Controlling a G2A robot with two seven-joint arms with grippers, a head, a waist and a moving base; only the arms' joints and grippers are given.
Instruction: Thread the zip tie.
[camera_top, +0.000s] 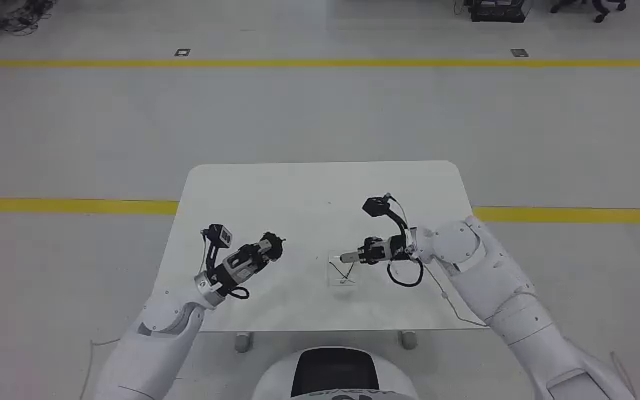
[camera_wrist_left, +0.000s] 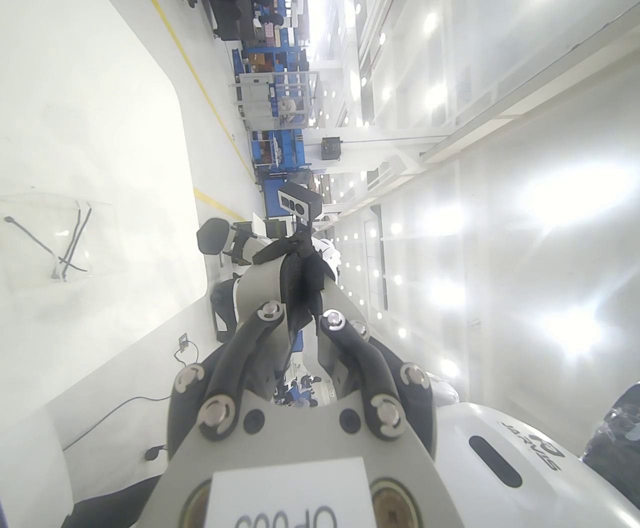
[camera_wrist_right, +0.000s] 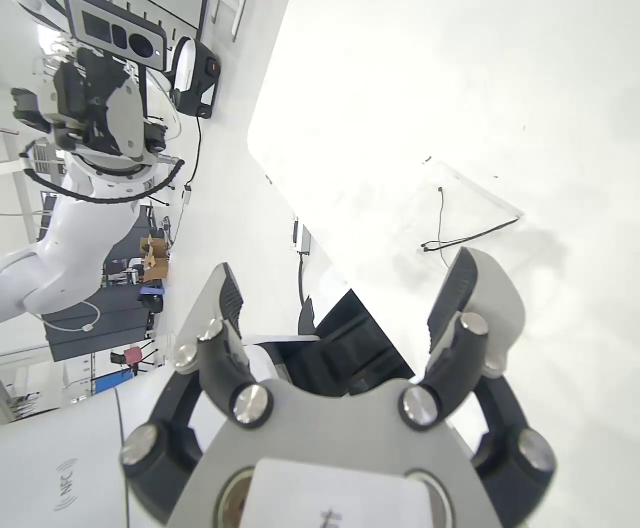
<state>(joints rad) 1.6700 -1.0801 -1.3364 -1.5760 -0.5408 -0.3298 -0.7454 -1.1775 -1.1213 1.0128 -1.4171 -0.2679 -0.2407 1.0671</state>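
Several black zip ties (camera_wrist_left: 67, 245) lie loose in a shallow clear tray (camera_top: 345, 272) near the middle of the white table (camera_top: 300, 190). In the right wrist view the zip ties (camera_wrist_right: 442, 225) cross each other just beyond the fingertips. My right gripper (camera_wrist_right: 345, 280) is open with nothing between its fingers, and it hovers at the tray's right edge (camera_top: 349, 257). My left gripper (camera_wrist_left: 300, 277) is shut, its black pads pressed together. It hangs over the table's left part (camera_top: 277, 243), well apart from the tray.
The table's front edge lies close below both arms. A yellow floor line (camera_top: 90, 206) runs behind the table. The left arm's wrist camera (camera_wrist_right: 117, 32) shows beyond the table edge in the right wrist view.
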